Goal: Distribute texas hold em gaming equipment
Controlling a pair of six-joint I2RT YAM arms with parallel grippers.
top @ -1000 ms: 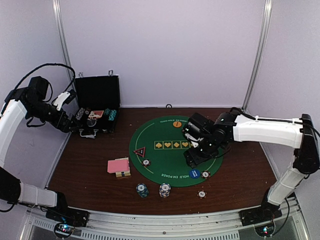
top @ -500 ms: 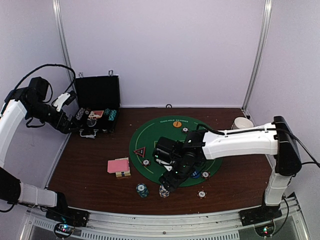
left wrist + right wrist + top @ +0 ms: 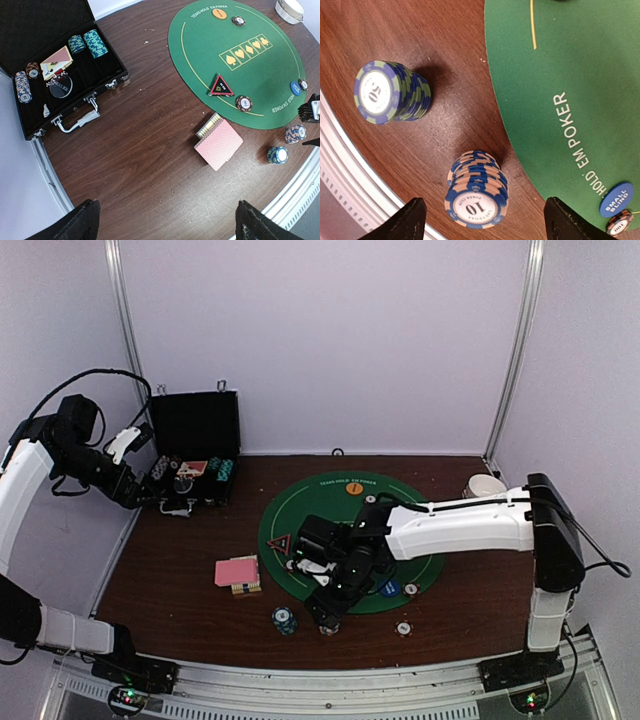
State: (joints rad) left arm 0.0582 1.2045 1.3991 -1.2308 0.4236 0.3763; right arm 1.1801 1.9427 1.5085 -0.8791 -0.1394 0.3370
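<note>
Right end effector [image 3: 481, 212] spread wide, 10-marked chip stack [image 3: 476, 192] between its fingers, clear of both.

black case [image 3: 195, 425] open at left rear; white bowl [image 3: 486, 485] far right

Two chip stacks stand on the tabletop [image 3: 150, 150], at the lower right of the left wrist view: one teal stack [image 3: 277, 155] and one white-blue stack [image 3: 295, 133]. Three single chips [image 3: 244, 103] lie on the green mat [image 3: 200, 60], and a fourth chip [image 3: 403, 628] lies off it. There is one orange disc [image 3: 219, 13], one blue disc [image 3: 296, 88], one triangle marker [image 3: 221, 86] and one pile of pink-backed cards [image 3: 218, 145]. Two more teal piles [image 3: 95, 42] sit in the black case [image 3: 30, 20].
</note>
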